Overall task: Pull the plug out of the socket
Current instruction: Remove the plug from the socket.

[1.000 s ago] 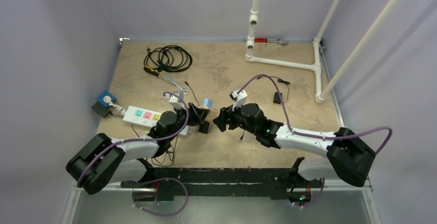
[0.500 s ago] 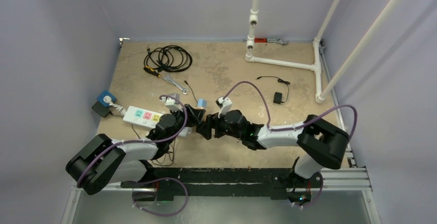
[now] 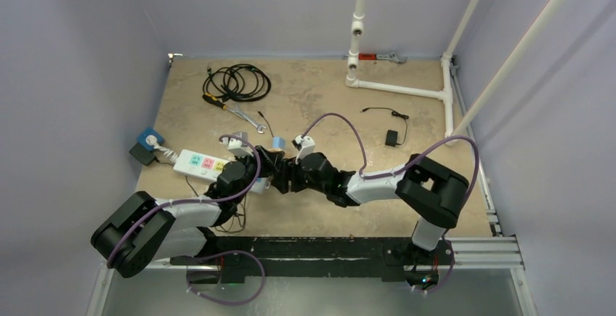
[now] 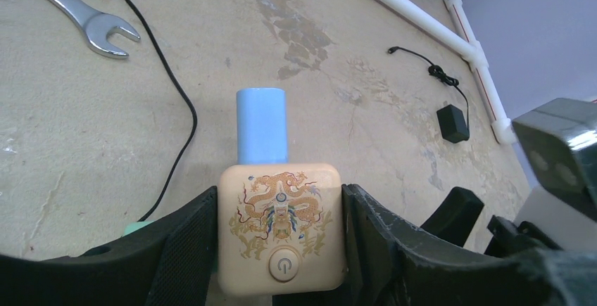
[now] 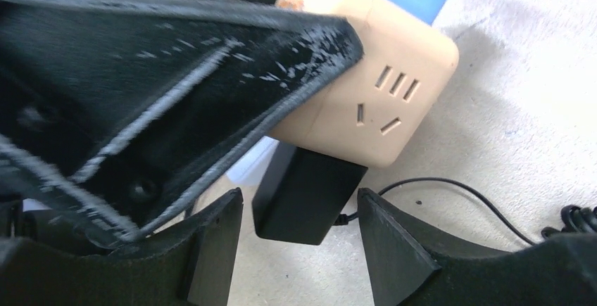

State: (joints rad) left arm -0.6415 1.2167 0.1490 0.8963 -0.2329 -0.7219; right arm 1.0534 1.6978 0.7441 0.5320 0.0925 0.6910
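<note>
Between right jaws, black plug (image 5: 303, 197), under beige socket (image 5: 366, 102) held by left jaws

A tan table (image 3: 319, 98), mottled with darker stains, sits inside a booth. Plain pale lavender walls close it in: a back wall (image 3: 254, 11), a left wall (image 3: 65, 112) and a right wall (image 3: 559, 127). A white pipe frame (image 3: 399, 88) stands at the table's far right, and long white pipes (image 3: 521, 46) slant up along the right wall. A black rail (image 3: 312, 245) runs across the near edge. The light is soft and even.
</note>
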